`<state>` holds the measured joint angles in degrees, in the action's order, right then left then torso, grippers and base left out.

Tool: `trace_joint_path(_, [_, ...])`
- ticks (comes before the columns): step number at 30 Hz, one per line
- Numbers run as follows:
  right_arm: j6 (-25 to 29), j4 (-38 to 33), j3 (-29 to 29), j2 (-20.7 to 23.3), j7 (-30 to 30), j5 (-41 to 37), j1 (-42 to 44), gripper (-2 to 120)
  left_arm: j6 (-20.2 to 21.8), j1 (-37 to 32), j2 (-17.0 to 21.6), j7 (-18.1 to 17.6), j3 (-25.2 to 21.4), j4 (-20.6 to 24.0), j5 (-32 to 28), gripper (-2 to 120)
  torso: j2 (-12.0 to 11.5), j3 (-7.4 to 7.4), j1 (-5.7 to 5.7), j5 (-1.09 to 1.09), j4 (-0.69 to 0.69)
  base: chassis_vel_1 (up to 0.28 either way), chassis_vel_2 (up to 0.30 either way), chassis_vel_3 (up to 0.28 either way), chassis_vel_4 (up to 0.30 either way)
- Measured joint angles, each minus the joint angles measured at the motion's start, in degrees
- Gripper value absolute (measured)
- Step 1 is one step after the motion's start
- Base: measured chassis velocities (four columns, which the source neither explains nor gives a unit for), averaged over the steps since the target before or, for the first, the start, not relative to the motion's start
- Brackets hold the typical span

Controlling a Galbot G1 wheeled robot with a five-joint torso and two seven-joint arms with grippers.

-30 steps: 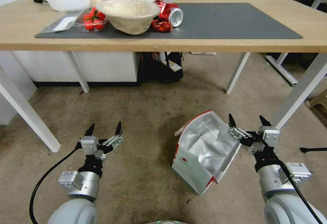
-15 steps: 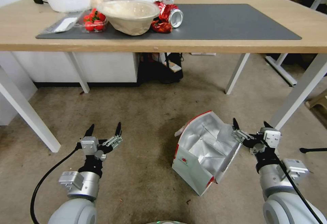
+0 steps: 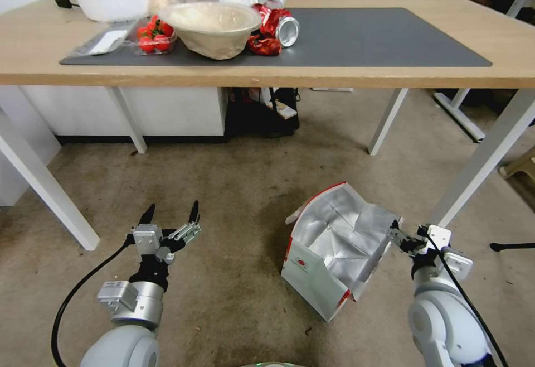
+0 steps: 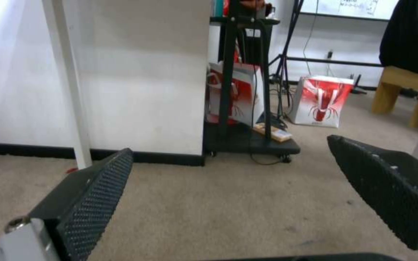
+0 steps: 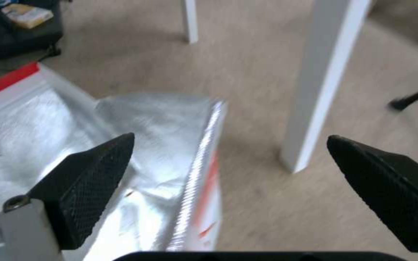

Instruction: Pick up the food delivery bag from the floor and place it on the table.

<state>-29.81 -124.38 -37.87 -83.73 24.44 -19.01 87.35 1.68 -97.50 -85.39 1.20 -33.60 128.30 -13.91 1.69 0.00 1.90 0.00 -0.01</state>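
The food delivery bag (image 3: 326, 255) stands open on the floor (image 3: 234, 216), white with red trim, a small round red logo and silver foil lining. My right gripper (image 3: 411, 234) is open at the bag's right wall. In the right wrist view one of its fingers (image 5: 88, 181) hangs over the foil inside and the other over the carpet outside, with the bag's rim (image 5: 204, 156) between them. My left gripper (image 3: 171, 211) hovers open over bare carpet to the bag's left, holding nothing. The light-wood table (image 3: 334, 74) with its dark grey mat (image 3: 379, 35) stands beyond.
A white table leg (image 3: 473, 172) slants close behind my right gripper. Bowls (image 3: 214, 24), tomatoes (image 3: 153, 35) and a crushed red can (image 3: 276, 27) crowd the mat's left end. A black cart (image 3: 267, 110) sits under the table. Other red-and-white bags (image 4: 323, 101) stand far back.
My right gripper has dropped lower and come nearer, down beside the bag's right wall. The left arm has not moved. The bag lies as before.
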Motion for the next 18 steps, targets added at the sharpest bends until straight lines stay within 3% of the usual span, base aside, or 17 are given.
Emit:
trace_joint_path(7, [-0.89,7.0,3.21,0.08,4.72,-7.5,-5.11,100,-0.85,-0.21,-0.22,0.0,-0.11,-0.27,0.02,100,0.06,0.0,0.01,-0.01,0.01,0.0,0.0,0.0,0.0])
trace_joint_path(15, [-1.82,14.5,5.89,-0.46,9.05,-10.85,-11.12,98,-1.02,-0.24,-0.16,0.0,-0.41,-0.32,0.01,100,0.11,0.0,0.02,0.0,0.01,0.0,0.0,0.0,0.0])
trace_joint_path(18, [-2.57,15.89,6.35,-0.58,10.08,-11.73,-12.32,90,-1.05,-0.21,-0.19,-0.01,-0.44,-0.42,0.0,100,0.12,0.0,0.02,0.0,0.01,0.0,0.0,0.0,0.0])
